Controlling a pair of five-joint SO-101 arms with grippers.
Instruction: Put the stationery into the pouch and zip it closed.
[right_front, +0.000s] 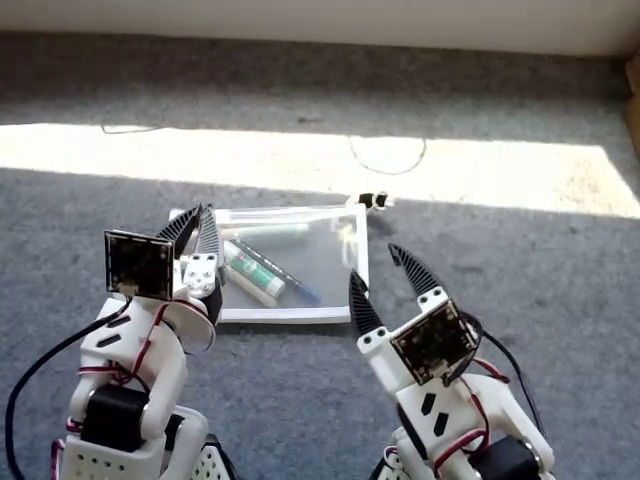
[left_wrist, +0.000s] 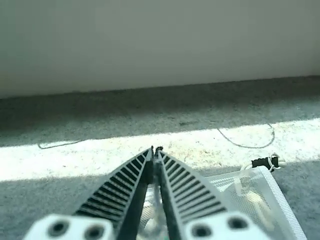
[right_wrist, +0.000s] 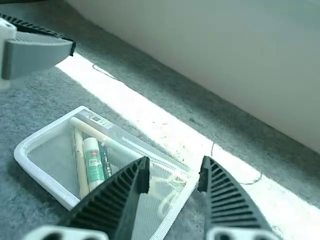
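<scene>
A clear mesh pouch (right_front: 290, 316) with a white border lies flat on the grey carpet. Inside it are a glue stick (right_front: 250, 281), a dark pen (right_front: 278, 270) and a pale stick (right_front: 272, 230). Its black zipper pull (right_front: 372, 200) sticks out at the far right corner. My left gripper (right_front: 200, 213) is shut with nothing in it, above the pouch's left end. My right gripper (right_front: 385, 272) is open just off the pouch's near right corner. In the right wrist view the pouch (right_wrist: 31, 165) and glue stick (right_wrist: 93, 163) lie beyond the open gripper (right_wrist: 173, 175). The left wrist view shows its gripper (left_wrist: 156, 150) shut over the pouch (left_wrist: 260, 195), with the zipper pull (left_wrist: 264, 162) beyond.
A bright band of sunlight (right_front: 480, 175) crosses the carpet behind the pouch, with a thin thread (right_front: 388, 160) lying in it. A pale wall (right_front: 320, 15) runs along the far edge. Open carpet lies on all sides of the pouch.
</scene>
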